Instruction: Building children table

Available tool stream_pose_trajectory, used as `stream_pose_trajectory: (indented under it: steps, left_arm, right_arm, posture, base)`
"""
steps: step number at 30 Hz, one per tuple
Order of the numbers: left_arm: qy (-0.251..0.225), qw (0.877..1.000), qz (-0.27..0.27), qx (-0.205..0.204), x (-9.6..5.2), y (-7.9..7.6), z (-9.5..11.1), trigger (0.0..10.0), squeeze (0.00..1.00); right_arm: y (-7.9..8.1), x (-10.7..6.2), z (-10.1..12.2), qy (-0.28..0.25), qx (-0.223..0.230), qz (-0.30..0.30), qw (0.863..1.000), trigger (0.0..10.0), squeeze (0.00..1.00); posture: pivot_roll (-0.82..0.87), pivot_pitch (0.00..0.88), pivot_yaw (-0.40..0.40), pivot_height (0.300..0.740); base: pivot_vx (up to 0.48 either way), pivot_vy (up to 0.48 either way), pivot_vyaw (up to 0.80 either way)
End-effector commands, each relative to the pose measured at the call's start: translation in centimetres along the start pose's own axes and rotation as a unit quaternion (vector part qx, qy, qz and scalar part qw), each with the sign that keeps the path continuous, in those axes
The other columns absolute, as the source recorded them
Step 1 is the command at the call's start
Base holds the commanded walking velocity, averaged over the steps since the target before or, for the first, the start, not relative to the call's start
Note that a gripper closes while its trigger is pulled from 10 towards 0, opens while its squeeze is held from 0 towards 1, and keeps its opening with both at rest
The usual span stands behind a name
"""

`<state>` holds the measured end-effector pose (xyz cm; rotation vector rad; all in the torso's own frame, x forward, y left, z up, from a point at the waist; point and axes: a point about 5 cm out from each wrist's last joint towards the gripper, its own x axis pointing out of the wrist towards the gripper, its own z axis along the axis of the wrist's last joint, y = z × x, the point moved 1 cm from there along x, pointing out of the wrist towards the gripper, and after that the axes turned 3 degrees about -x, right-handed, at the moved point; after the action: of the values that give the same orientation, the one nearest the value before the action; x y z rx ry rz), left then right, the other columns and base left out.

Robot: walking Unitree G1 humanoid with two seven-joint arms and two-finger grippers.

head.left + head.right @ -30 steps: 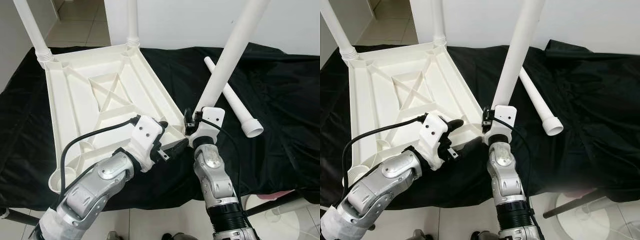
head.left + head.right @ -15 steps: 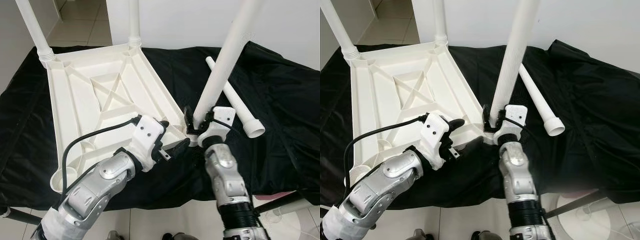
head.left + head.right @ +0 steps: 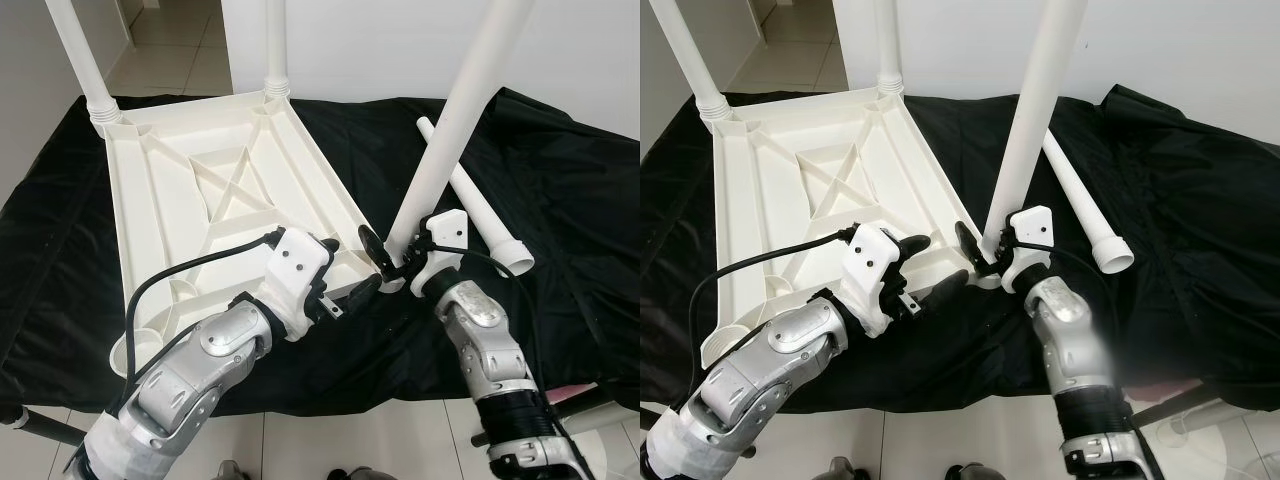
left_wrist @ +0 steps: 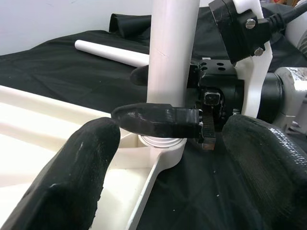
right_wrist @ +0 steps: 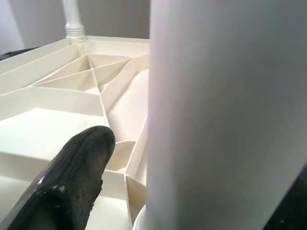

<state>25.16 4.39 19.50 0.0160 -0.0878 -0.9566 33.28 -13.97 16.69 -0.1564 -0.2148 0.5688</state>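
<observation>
A black cloth (image 3: 560,170), creased and rumpled at the right, covers the bench from edge to edge. Behind it rises a plain white wall (image 3: 380,45). Pale tiled floor (image 3: 170,50) shows at the far left and again below the bench's near edge, all evenly lit.

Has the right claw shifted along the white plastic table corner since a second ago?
Yes. The right claw swung out to the robot's right of the upturned white plastic table's near corner, its fingers open around the tall white leg.
</observation>
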Motion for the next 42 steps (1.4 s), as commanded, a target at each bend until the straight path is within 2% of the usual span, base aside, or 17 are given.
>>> stream_pose_trajectory:
  steps: [1,2,3,5,6,7,9,19,20,21,25,29,31,33,39,41,42]
  left_arm:
    - [0.01,0.998,-0.068,0.005,0.1,-0.9,-0.4,10.0,0.0]
    - [0.01,0.998,-0.068,0.006,0.1,-0.9,-0.4,10.0,0.0]
    - [0.01,0.998,-0.068,0.006,0.1,-0.9,-0.4,10.0,0.0]
    - [0.009,0.998,-0.066,0.007,0.2,-0.8,-0.3,10.0,0.0]
    - [0.009,0.998,-0.066,0.007,0.2,-0.8,-0.3,10.0,0.0]
    - [0.008,0.998,-0.065,0.008,0.3,-0.8,-0.3,10.0,0.0]
    - [0.008,0.998,-0.063,0.009,0.2,-0.8,-0.3,10.0,0.0]
    - [0.007,0.998,-0.062,0.007,0.2,-0.9,-0.3,10.0,0.0]
    - [0.007,0.998,-0.062,0.007,0.2,-1.0,-0.3,10.0,0.0]
    - [0.007,0.998,-0.062,0.007,0.2,-1.0,-0.3,10.0,0.0]
    - [0.007,0.998,-0.063,0.006,0.3,-1.0,-0.3,10.0,0.0]
    - [0.009,0.998,-0.06,0.003,0.3,-1.0,-0.5,10.0,0.0]
    - [0.009,0.998,-0.06,0.003,0.3,-1.0,-0.6,10.0,0.0]
    - [0.011,0.998,-0.058,0.002,0.4,-1.0,-0.8,10.0,0.0]
    - [0.013,0.998,-0.056,0.0,0.4,-1.0,-1.1,10.0,0.0]
    - [0.014,0.998,-0.054,-0.001,0.4,-1.0,-1.2,10.0,0.0]
    - [0.014,0.998,-0.054,-0.001,0.4,-1.0,-1.2,10.0,0.0]
  right_arm:
    - [0.0,0.2,-0.1,-0.001,-0.008,0.028,1.0,10.0,0.0]
    - [-0.4,0.3,-0.1,0.003,-0.013,0.034,0.999,6.7,0.0]
    - [-0.4,0.3,-0.1,0.003,-0.013,0.034,0.999,6.7,0.0]
    - [-1.1,0.4,-0.2,0.009,-0.018,0.042,0.999,1.5,0.0]
    - [-1.1,0.4,-0.2,0.009,-0.018,0.042,0.999,1.5,0.0]
    - [-1.5,0.4,-0.3,0.013,-0.022,0.046,0.999,0.0,0.0]
    - [-1.9,0.2,-0.6,0.022,-0.023,0.048,0.998,0.0,0.0]
    - [-2.2,-0.6,-1.7,0.041,-0.006,0.052,0.998,0.0,0.0]
    - [-2.2,-0.6,-1.8,0.042,-0.001,0.048,0.998,3.5,0.0]
    - [-2.1,-0.7,-1.8,0.043,0.003,0.047,0.998,10.0,0.0]
    - [-1.8,-0.6,-2.0,0.047,0.019,0.031,0.998,10.0,0.0]
    - [-1.6,-0.2,-2.4,0.074,0.008,-0.017,0.997,10.0,0.0]
    - [-1.6,-0.1,-2.5,0.075,0.008,-0.02,0.997,10.0,0.0]
    - [-1.0,0.3,-2.0,0.067,0.027,-0.064,0.995,10.0,0.0]
    - [-0.2,0.4,-1.9,0.071,0.049,-0.131,0.988,10.0,0.0]
    - [1.0,0.3,-1.7,0.066,0.066,-0.172,0.981,10.0,0.0]
    - [1.0,0.3,-1.7,0.066,0.066,-0.172,0.981,10.0,0.0]
  posture:
    - [-0.04,0.089,-0.018,0.74]
    - [-0.04,0.094,-0.018,0.74]
    - [-0.04,0.094,-0.018,0.74]
    - [-0.04,0.095,-0.02,0.74]
    - [-0.04,0.095,-0.02,0.74]
    - [-0.03,0.096,-0.023,0.74]
    - [-0.03,0.098,-0.025,0.74]
    - [-0.04,0.104,-0.027,0.74]
    - [-0.04,0.106,-0.026,0.74]
    - [-0.04,0.106,-0.026,0.74]
    - [-0.04,0.108,-0.026,0.74]
    - [-0.04,0.109,-0.026,0.74]
    - [-0.04,0.109,-0.026,0.74]
    - [-0.04,0.108,-0.029,0.74]
    - [-0.04,0.111,-0.031,0.74]
    - [-0.05,0.113,-0.031,0.74]
    - [-0.05,0.113,-0.031,0.74]
  base:
    - [0.0,0.0,0.0]
    - [0.0,0.0,0.0]
    - [0.0,0.0,0.0]
    - [0.0,0.0,0.0]
    - [0.0,0.0,0.0]
    - [0.0,0.0,0.0]
    - [0.0,0.0,0.0]
    - [0.0,0.0,0.0]
    - [0.0,0.0,0.0]
    - [0.0,0.0,0.0]
    - [0.0,0.0,0.0]
    - [0.0,0.0,0.0]
    - [0.0,0.0,0.0]
    - [0.0,0.0,0.0]
    - [0.0,0.0,0.0]
    - [0.0,0.0,0.0]
    - [0.0,0.0,0.0]
